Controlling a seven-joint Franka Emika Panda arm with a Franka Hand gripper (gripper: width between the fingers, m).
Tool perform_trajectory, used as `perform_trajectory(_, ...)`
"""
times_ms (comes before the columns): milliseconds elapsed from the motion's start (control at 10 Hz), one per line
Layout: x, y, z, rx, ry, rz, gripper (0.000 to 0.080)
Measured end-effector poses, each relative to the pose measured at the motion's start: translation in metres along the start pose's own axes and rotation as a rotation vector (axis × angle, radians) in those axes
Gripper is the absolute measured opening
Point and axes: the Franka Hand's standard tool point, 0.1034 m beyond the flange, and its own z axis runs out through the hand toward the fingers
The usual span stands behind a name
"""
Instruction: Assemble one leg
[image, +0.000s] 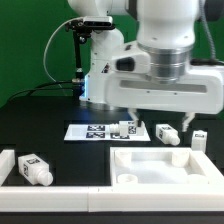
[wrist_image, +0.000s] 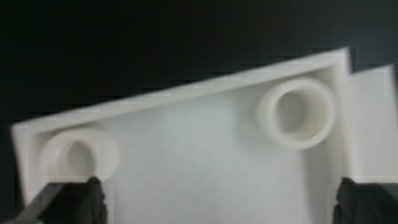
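Note:
The large white square panel (image: 165, 163) lies at the front of the exterior view's right, with raised round corner holes. My gripper (image: 158, 116) hangs just above its far edge, open and empty. In the wrist view the two dark fingertips (wrist_image: 80, 200) stand wide apart over the panel (wrist_image: 196, 130), with a corner hole (wrist_image: 297, 112) and a second hole (wrist_image: 80, 155) in sight. Small white legs with tags lie behind the panel: one (image: 127, 128), one (image: 166, 132) and one (image: 198, 138). Another leg (image: 36, 170) lies at the front left.
The marker board (image: 90, 131) lies flat on the black table behind the panel. A white part (image: 6, 164) sits at the far left edge. The robot's base (image: 100, 60) and a cable stand at the back.

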Motion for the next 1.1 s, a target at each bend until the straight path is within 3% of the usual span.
perform_trajectory(100,-0.002,-0.002,-0.006,-0.006,-0.035,-0.011,0.0649)
perform_trajectory(300,-0.004,0.007,0.0,-0.029,-0.171,0.009,0.0649)
perform_trajectory(400,-0.005,0.005,0.002,-0.044,-0.222,0.031,0.0649)
perform_trajectory(600,-0.032,-0.037,0.014,-0.064,-0.272,-0.004,0.0649)
perform_trajectory(700,-0.043,-0.04,0.012,-0.098,-0.351,0.026,0.0649)
perform_trajectory(1000,-0.036,-0.039,0.016,-0.093,-0.356,0.024,0.0649)
perform_trajectory(1100,-0.039,-0.041,0.027,-0.045,-0.385,0.059,0.0649)
